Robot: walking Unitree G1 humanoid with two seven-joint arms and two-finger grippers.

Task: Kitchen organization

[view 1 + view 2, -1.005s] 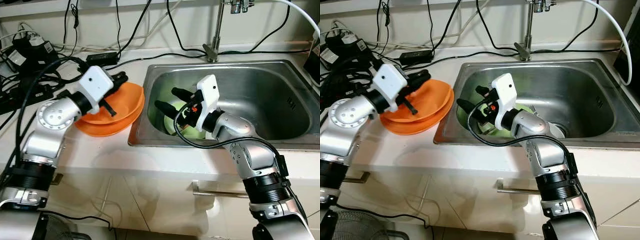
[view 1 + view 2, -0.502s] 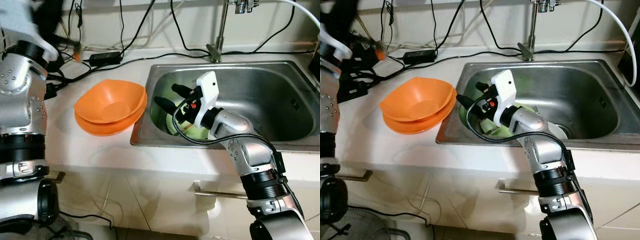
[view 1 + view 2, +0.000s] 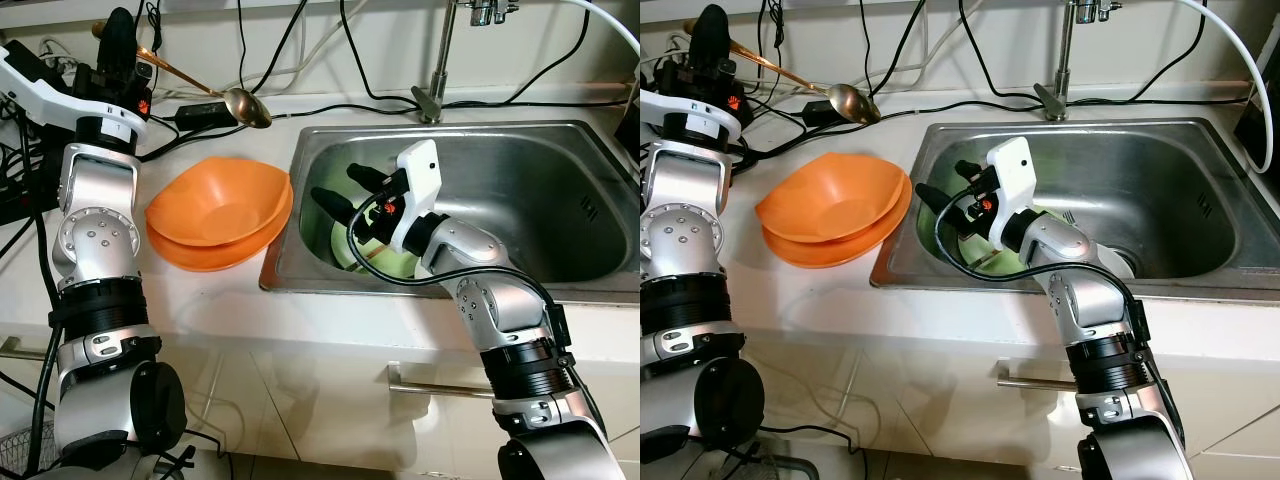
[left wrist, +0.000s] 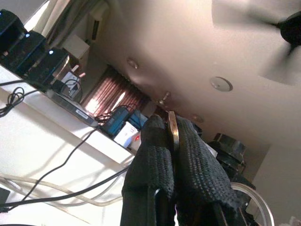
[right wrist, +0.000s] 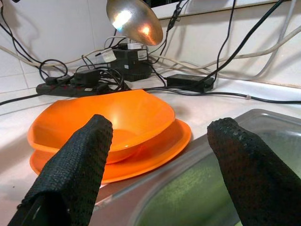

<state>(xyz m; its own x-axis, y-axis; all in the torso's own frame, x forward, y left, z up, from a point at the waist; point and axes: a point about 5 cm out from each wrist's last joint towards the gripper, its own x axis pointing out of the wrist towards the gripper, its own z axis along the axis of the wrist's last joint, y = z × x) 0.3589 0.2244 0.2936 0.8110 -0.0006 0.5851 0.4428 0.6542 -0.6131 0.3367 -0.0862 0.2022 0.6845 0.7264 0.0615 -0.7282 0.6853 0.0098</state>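
Observation:
My left gripper is raised high over the counter's back left, shut on the thin handle of a copper-coloured spoon. In the left wrist view the fingertips pinch the handle edge. The spoon's bowl hangs above two stacked orange bowls on the white counter. My right gripper is above the sink, open, over a pale green dish. In the right wrist view its fingers stand wide apart, pointed at the orange bowls.
The steel sink has a faucet behind it. Black cables, plugs and a power strip crowd the counter's back left. A cabinet handle sits below the counter's front edge.
My left arm has lifted away from the orange bowls, up and to the back left, carrying the spoon. The right gripper stays over the green dish in the sink.

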